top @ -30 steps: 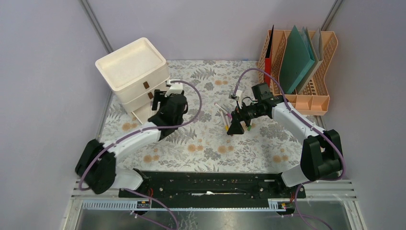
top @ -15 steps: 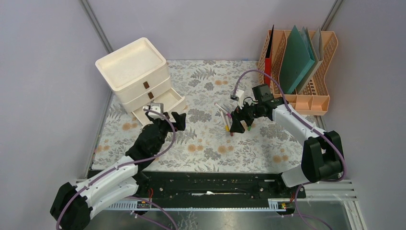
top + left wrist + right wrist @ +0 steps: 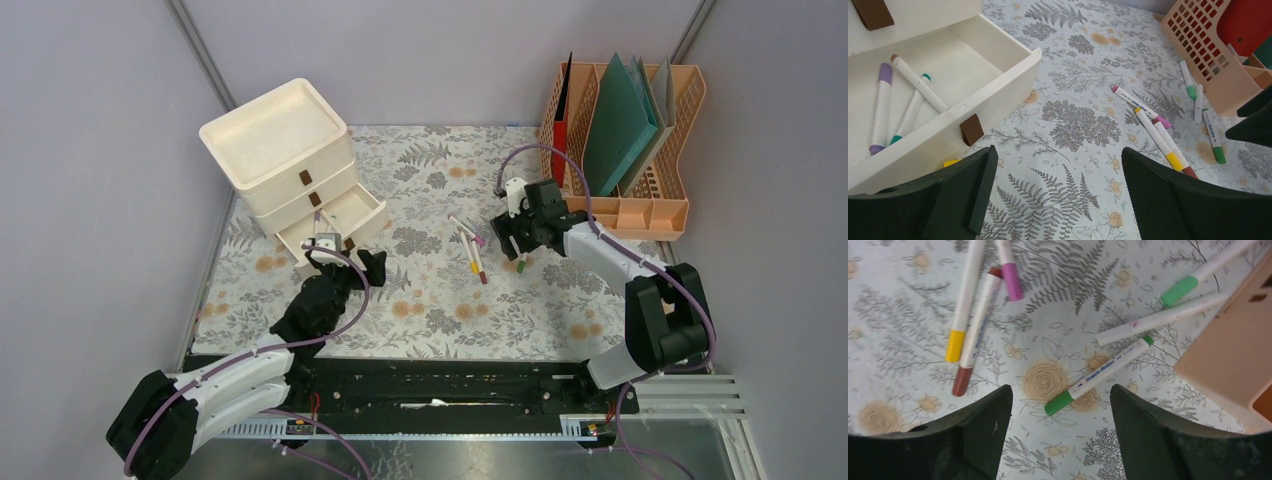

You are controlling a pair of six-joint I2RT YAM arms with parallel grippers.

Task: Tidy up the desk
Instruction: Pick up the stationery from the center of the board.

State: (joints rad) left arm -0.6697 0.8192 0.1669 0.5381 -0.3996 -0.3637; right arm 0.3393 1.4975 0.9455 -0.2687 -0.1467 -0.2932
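Desk (image 3: 430, 300): lies under both arms. Far-left corner: drawer unit (image 3: 275, 135), bottom drawer (image 3: 998, 52) open, three markers (image 3: 918, 82) inside. Left gripper (image 3: 1058, 165): jaws apart, near bottom drawer. Centre: loose markers (image 3: 470, 245). Right gripper (image 3: 1060, 390): jaws apart above green marker (image 3: 1098, 372), near rack (image 3: 640, 215) at far-right corner

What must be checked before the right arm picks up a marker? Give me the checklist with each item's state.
1. The right hand is open and empty: ok.
2. A target lies beneath it: ok, the green marker is flat on the cloth there.
3. The target is free of neighbours: cannot tell, the white marker lies very close to its far end.
4. The drawer is open: ok, with three markers inside and room left.
5. The left hand is empty: ok, open, near the drawer front.
6. The desk is tidy: not ok, six loose markers lie on it.
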